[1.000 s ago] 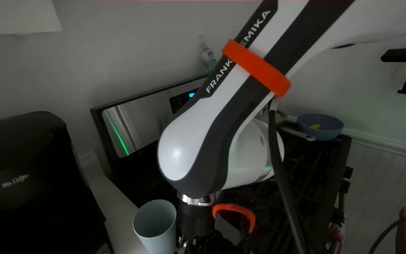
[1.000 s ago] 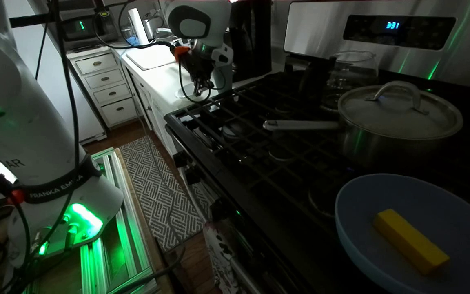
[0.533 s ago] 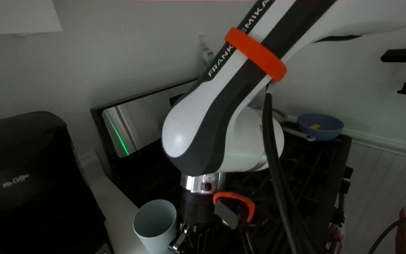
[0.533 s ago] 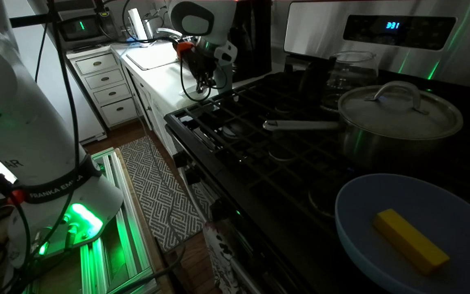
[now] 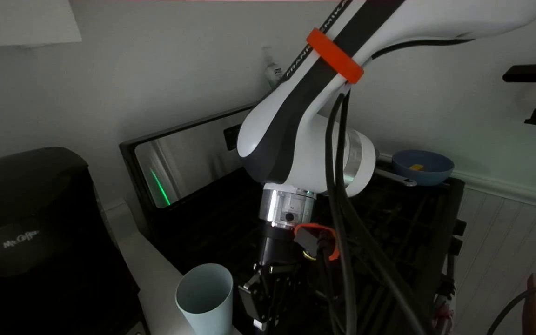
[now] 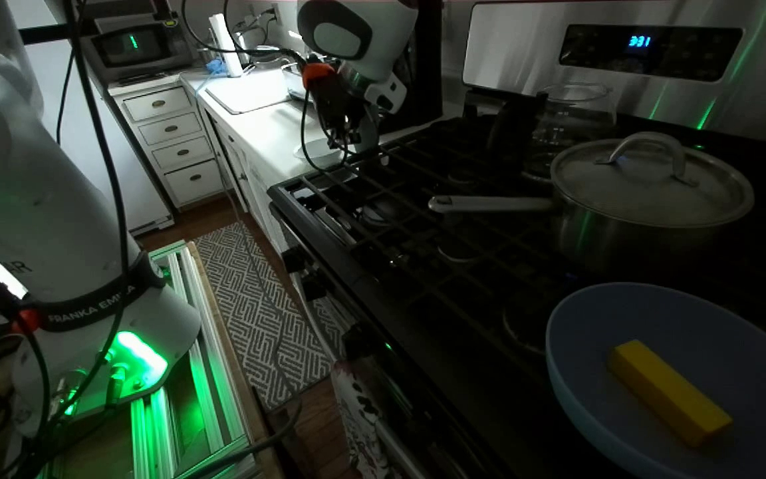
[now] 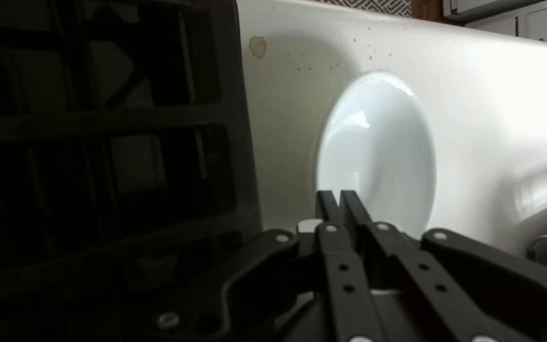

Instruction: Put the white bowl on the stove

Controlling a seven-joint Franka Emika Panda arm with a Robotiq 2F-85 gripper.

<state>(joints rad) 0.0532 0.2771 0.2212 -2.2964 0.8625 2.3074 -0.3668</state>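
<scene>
Gripper [image 7: 339,195] up vs. prev., closed nr. white bowl [image 7: 382,128], contact unclear; yel. block [image 6: 669,394] in blue bowl [image 6: 582,352].

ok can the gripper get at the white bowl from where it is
Probably yes: in the wrist view nothing shows between the gripper and the white bowl, though the jaws look nearly closed and would likely need opening first.

The arm [image 5: 312,88] and its fingers [image 7: 355,209] have risen over the last second.
</scene>
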